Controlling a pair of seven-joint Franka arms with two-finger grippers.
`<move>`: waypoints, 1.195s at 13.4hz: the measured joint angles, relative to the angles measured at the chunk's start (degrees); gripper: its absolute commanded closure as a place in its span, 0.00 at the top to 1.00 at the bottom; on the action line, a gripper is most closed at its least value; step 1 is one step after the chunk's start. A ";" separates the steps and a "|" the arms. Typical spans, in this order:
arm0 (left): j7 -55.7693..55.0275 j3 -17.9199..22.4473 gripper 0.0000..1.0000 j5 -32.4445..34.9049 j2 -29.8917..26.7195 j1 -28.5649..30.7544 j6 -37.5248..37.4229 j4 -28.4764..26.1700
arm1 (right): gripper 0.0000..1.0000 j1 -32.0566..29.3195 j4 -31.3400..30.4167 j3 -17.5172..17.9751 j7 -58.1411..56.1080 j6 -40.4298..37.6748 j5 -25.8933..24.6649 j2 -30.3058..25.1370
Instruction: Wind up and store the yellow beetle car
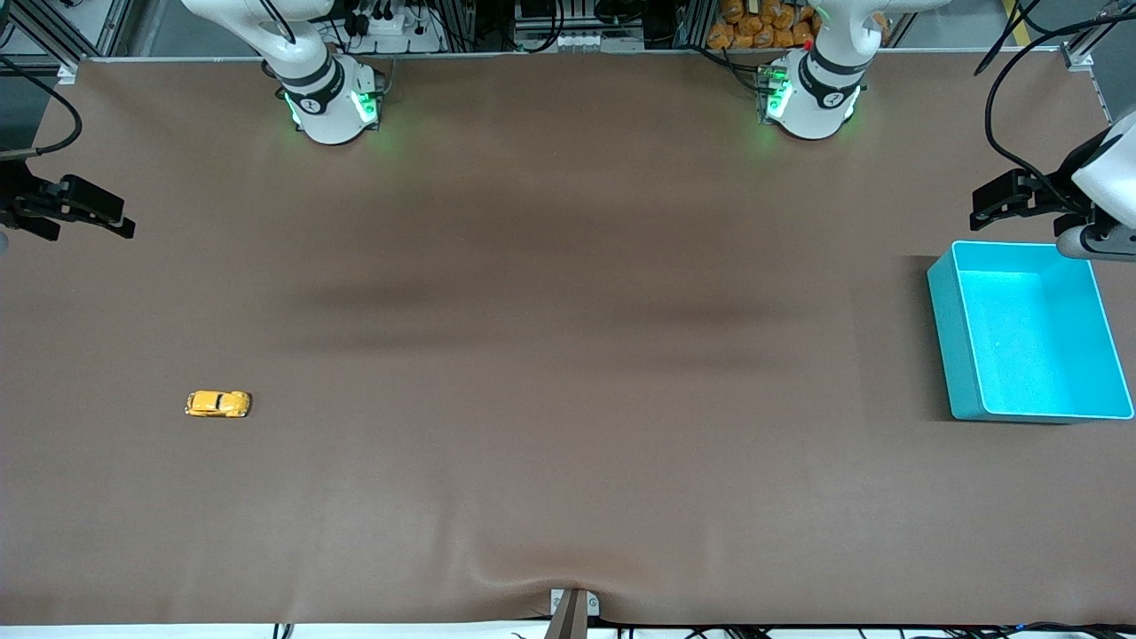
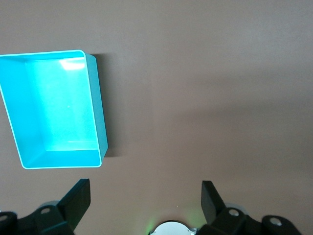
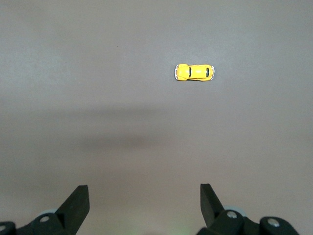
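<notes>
The yellow beetle car (image 1: pixel 218 404) stands alone on the brown table toward the right arm's end, on its wheels; it also shows in the right wrist view (image 3: pixel 194 72). My right gripper (image 1: pixel 84 211) hangs open and empty high over the table's edge at that end, well apart from the car; in its own view its fingertips (image 3: pixel 80 196) stand wide apart. The turquoise bin (image 1: pixel 954 346) sits empty toward the left arm's end, also in the left wrist view (image 2: pixel 95 107). My left gripper (image 1: pixel 1007 200) is open and empty, up beside the bin.
The brown table cover (image 1: pixel 568 355) has a small wrinkle at its near edge by a metal bracket (image 1: pixel 572 608). Both arm bases (image 1: pixel 333 102) stand along the table's edge farthest from the front camera.
</notes>
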 measured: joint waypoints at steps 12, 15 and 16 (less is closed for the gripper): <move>-1.71 0.33 1.00 0.00 0.28 0.25 0.00 -0.30 | 1.00 1.02 -0.90 -0.77 -8.23 0.52 -1.80 4.28; -1.71 0.54 1.00 0.00 0.28 0.37 0.00 -0.26 | 1.00 -0.61 -1.04 -1.37 -17.38 3.41 -3.53 8.95; -1.74 0.56 1.00 0.00 0.28 0.37 0.00 -0.26 | 1.00 -1.08 -1.12 -1.42 -19.65 4.41 -3.56 10.64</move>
